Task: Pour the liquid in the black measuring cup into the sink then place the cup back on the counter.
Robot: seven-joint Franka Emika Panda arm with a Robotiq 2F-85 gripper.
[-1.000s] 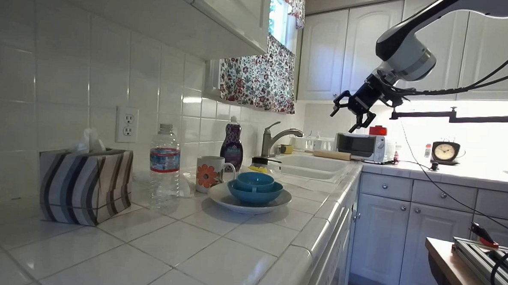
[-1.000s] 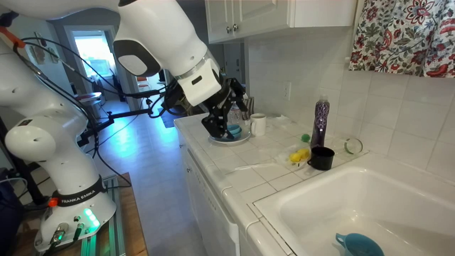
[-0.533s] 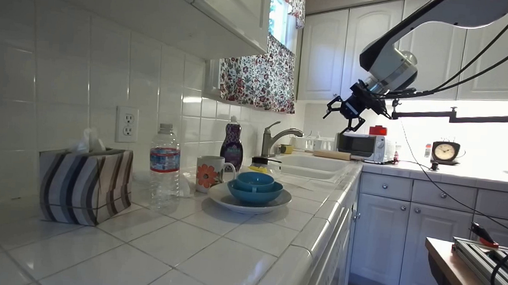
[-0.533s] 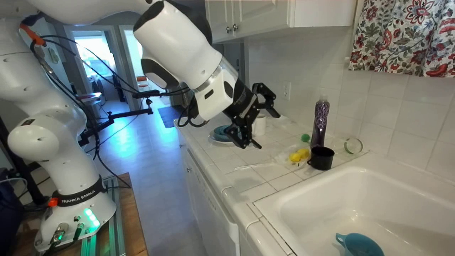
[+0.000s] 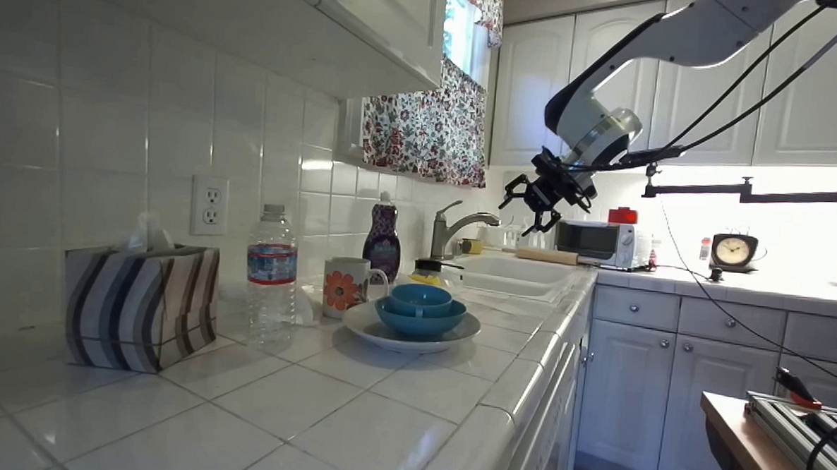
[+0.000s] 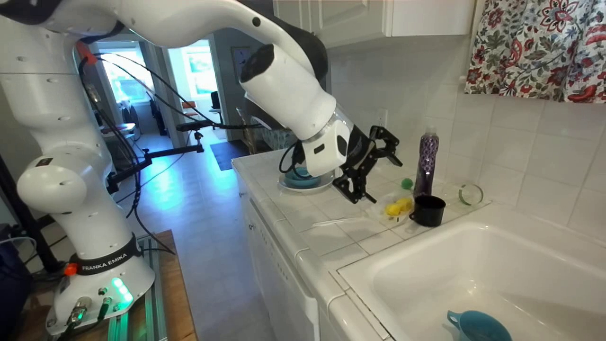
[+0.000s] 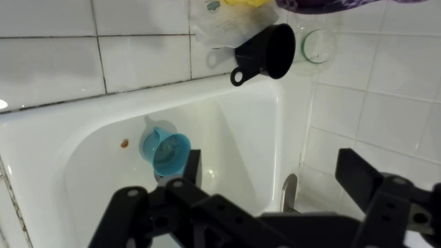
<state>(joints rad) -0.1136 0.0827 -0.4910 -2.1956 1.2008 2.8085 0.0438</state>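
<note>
White tiles cover a kitchen's back wall (image 6: 516,156) and its long glossy worktop (image 6: 331,239), beside which a white jointed robot arm (image 6: 298,94) stands. At the arm's end a black two-fingered gripper (image 6: 388,183) hangs tilted in mid-air, its jaws released and set wide apart. Nearby, but apart from the gripper, a black measuring cup (image 6: 427,211) with a small looped handle stands upright on the worktop, at the edge bordering a pale recessed sink (image 7: 253,131), close to the corner where that edge meets the back wall. Its handle points away from the wall; its inside is too dark to tell what it holds. Just beside the cup are a purple patterned bottle (image 6: 426,166), a round clear glass jar (image 7: 315,48) nearer the back edge, and a crumpled translucent plastic bag (image 7: 237,26) with a yellow thing (image 6: 399,207) on or in it, unclear which. Inside the sink rests a light blue cup (image 7: 167,151), with what looks like clear liquid at its bottom. Farther along the worktop, between its front and back edges, a white plate (image 5: 358,329) bears two nested blue bowls (image 5: 420,316). Toward the back edge stand a white mug (image 5: 345,292) with an orange flower, a clear plastic water bottle (image 5: 271,285) and a striped tissue box (image 5: 136,307).
</note>
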